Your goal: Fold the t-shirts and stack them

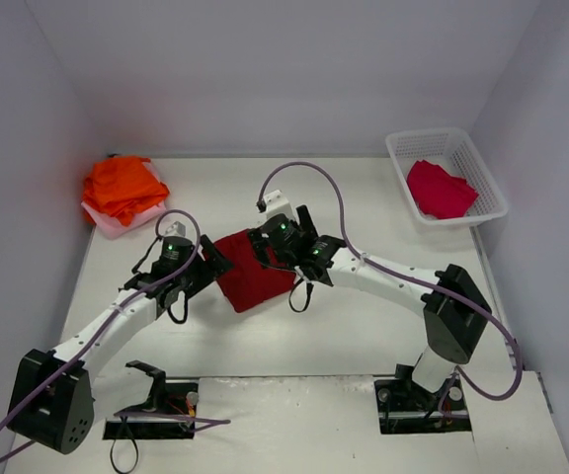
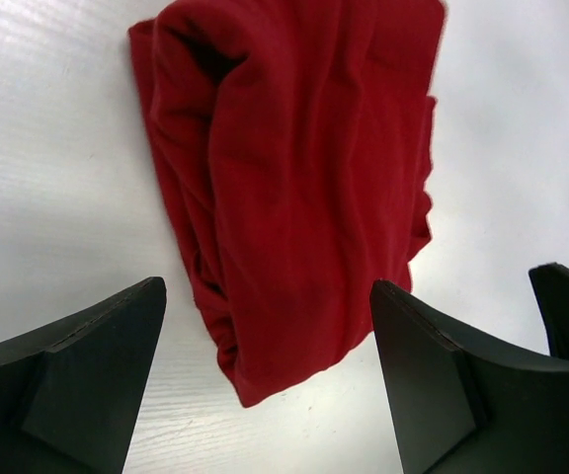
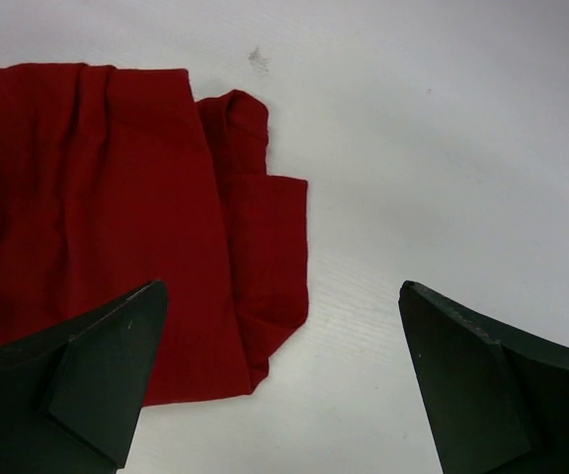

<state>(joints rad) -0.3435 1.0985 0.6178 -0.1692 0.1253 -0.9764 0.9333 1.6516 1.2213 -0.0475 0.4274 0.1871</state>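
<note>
A dark red t-shirt (image 1: 250, 281) lies folded into a compact rectangle on the white table (image 1: 364, 197), between the two arms. My left gripper (image 1: 213, 265) hovers at its left edge, open; in the left wrist view the shirt (image 2: 294, 178) has a corner between the fingers of the gripper (image 2: 267, 296), which touch nothing. My right gripper (image 1: 270, 247) hangs open over the shirt's upper right part; in the right wrist view the gripper (image 3: 283, 288) straddles a folded corner of the shirt (image 3: 97, 197). Orange t-shirts (image 1: 121, 183) sit stacked on a pale pink one (image 1: 107, 223) at the far left.
A white lattice basket (image 1: 403, 148) at the far right holds a crimson t-shirt (image 1: 441, 188). A black bracket (image 1: 151, 380) stands at the near edge at each arm's base. Pale walls close in the table on three sides.
</note>
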